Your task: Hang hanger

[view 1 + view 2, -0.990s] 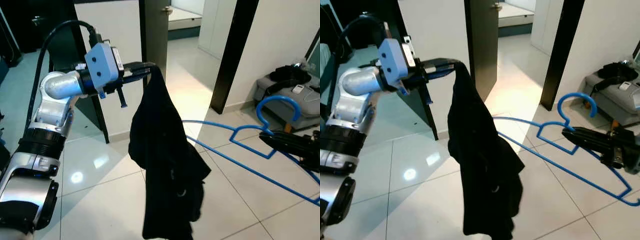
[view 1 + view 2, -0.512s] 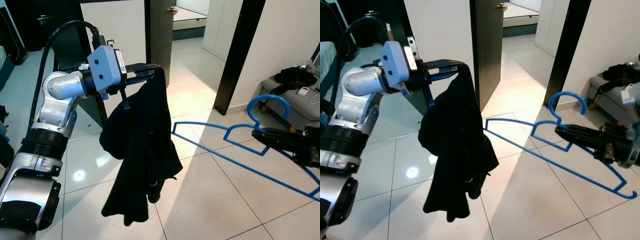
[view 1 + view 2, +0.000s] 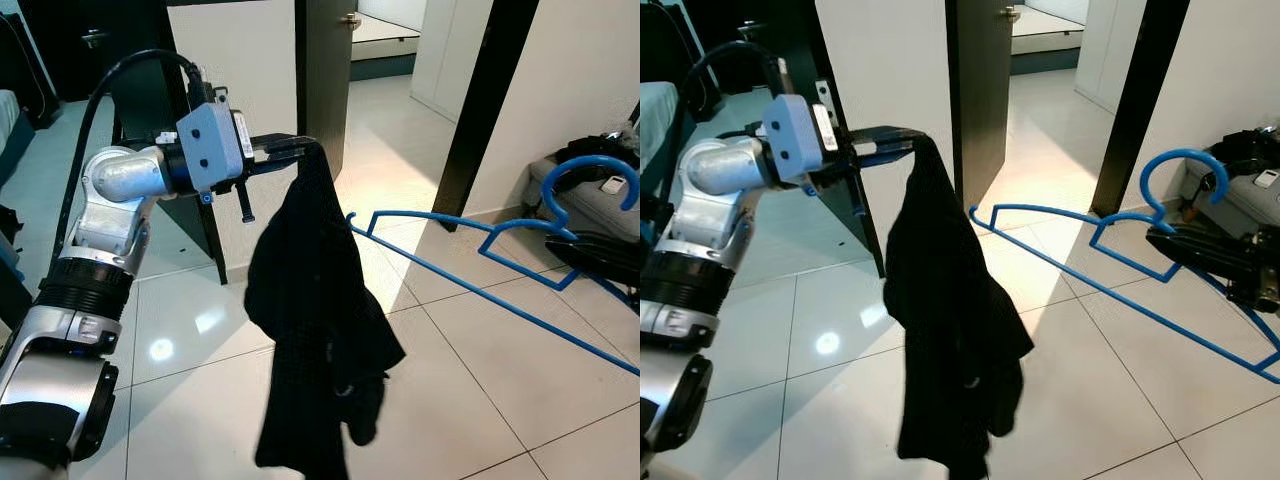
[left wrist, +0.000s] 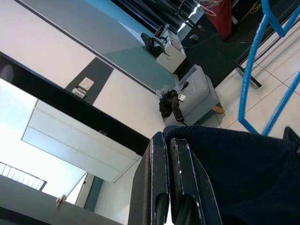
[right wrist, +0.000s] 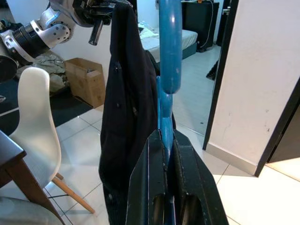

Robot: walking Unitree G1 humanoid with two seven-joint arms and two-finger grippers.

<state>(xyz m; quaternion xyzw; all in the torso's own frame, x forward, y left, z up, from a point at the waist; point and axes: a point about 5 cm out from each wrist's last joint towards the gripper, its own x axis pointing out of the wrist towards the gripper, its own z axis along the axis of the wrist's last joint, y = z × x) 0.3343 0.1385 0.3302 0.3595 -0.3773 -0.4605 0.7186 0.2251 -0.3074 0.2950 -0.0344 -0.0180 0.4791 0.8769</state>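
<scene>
Left gripper: I have it raised out in front at about chest height, fingers pinched together on the top edge of the garment. In the left wrist view the two fingers lie side by side with dark cloth pressed against them.
Garment: black, limp, hanging straight down from my left gripper over the floor. Its lower end is bunched and folded. It hangs free of the floor as far as I can see.
Right gripper: I hold it out to the right, fingers clamped on the hanger just under its hook.
Hanger: blue, wire-thin, held upright in the air. The hook points up and curls over my right gripper. One long arm of it reaches toward the garment, and its far tip sits just beside the cloth. I cannot tell whether the tip touches the garment.
Right wrist view: I look along the hanger's neck, with the garment hanging beyond it and my left arm above.
Door: dark, standing open behind the garment, with a white wall panel beside it.
Background: a grey stool with dark items on top sits on the floor at the right, by the wall.
Other items: a white chair and a cardboard box show in the right wrist view.
</scene>
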